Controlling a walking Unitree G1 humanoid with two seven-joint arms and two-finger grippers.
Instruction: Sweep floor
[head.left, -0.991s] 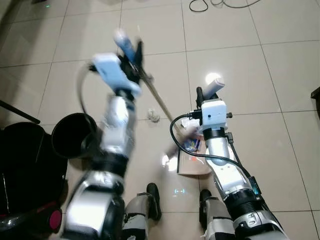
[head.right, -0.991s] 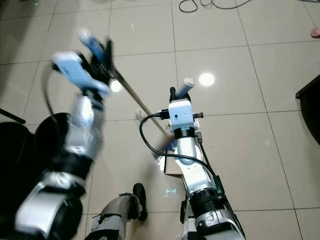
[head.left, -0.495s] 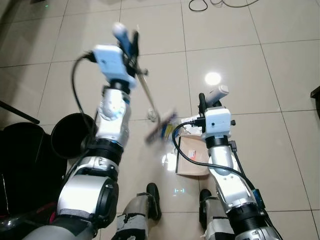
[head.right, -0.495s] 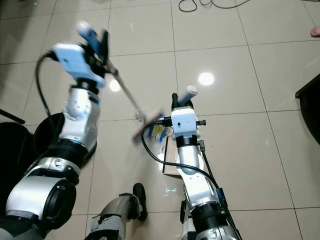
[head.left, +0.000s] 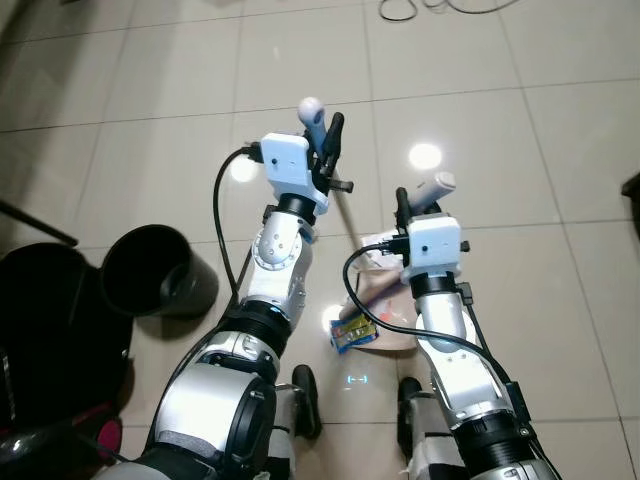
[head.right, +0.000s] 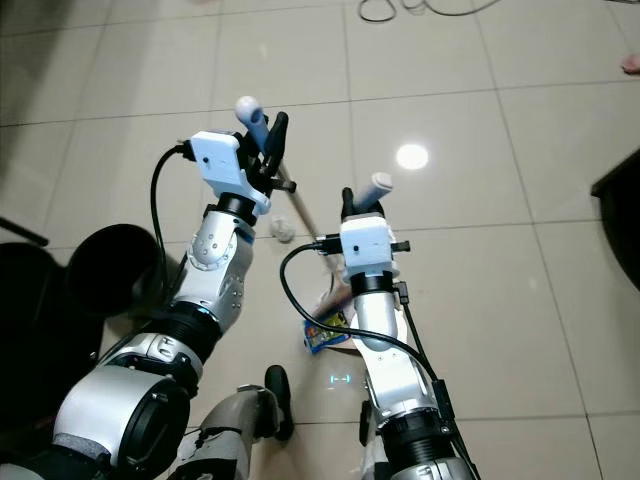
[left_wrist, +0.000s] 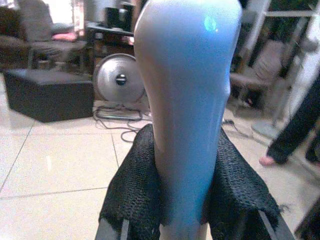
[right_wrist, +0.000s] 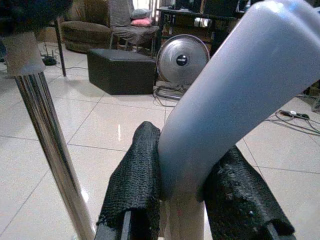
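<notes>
My left gripper (head.left: 325, 140) is shut on the broom's pale blue grip (left_wrist: 182, 100), held high over the floor just left of my right arm. The metal shaft (head.left: 352, 215) slants down and toward me to the brush head (head.left: 352, 330) over the beige dustpan, with a colourful wrapper at the pan's near left edge. The right gripper (head.left: 415, 200) is shut on the dustpan's grey handle (right_wrist: 235, 95), with the pan resting on the tiles below it. A crumpled white paper ball (head.right: 283, 231) lies on the floor left of the pan, beside my left forearm.
A round black bin (head.left: 155, 275) stands to my left, with a dark bulky object (head.left: 40, 330) beyond it at the frame edge. A black cable (head.left: 400, 10) lies on the tiles far ahead. Dark furniture (head.left: 632, 185) juts in at the right.
My left arm swung to the right, close to the right arm. The brush head went from left of the pan to over its middle. The dustpan stayed put.
</notes>
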